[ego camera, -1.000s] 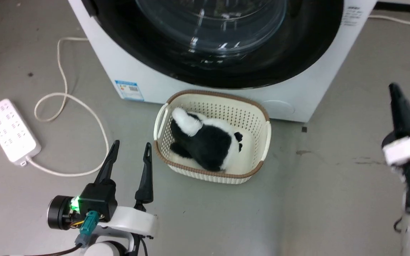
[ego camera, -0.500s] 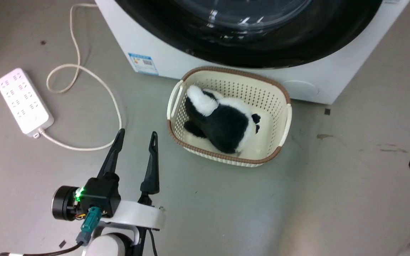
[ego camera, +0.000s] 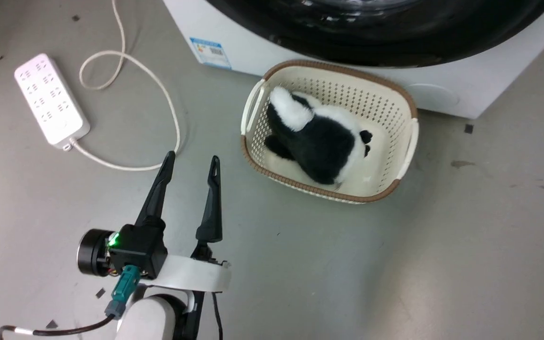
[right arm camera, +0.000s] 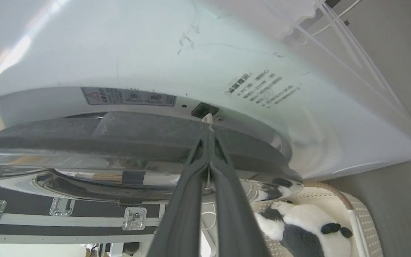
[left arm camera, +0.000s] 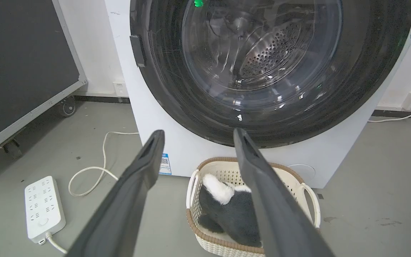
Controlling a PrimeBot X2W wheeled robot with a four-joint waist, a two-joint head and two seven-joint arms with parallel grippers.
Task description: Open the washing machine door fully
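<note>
The white washing machine [ego camera: 300, 56] runs along the top of the head view, with the lower rim of its glossy black door [ego camera: 395, 42] showing. In the left wrist view the door [left arm camera: 262, 71] faces me, its clear glass bowl in front of the steel drum. My left gripper [ego camera: 192, 157] hovers open over the floor, well short of the machine, with nothing between its fingers [left arm camera: 134, 185]. My right gripper [right arm camera: 208, 141] is shut, its tips lying against the dark edge of the door [right arm camera: 84, 135], just below a latch slot [right arm camera: 204, 110] in the machine's white front [right arm camera: 155, 53].
A cream lattice basket [ego camera: 406, 108] holding a black-and-white plush [ego camera: 319, 137] stands on the floor right before the machine. A white power strip [ego camera: 50, 99] and its looped cable [ego camera: 158, 89] lie to the left. A black wheeled case [left arm camera: 20, 64] stands left of the machine.
The head camera has swung, so the machine, basket and power strip sit higher and further right in the picture. My right gripper climbed out of the head picture's right side. The left gripper stays open.
</note>
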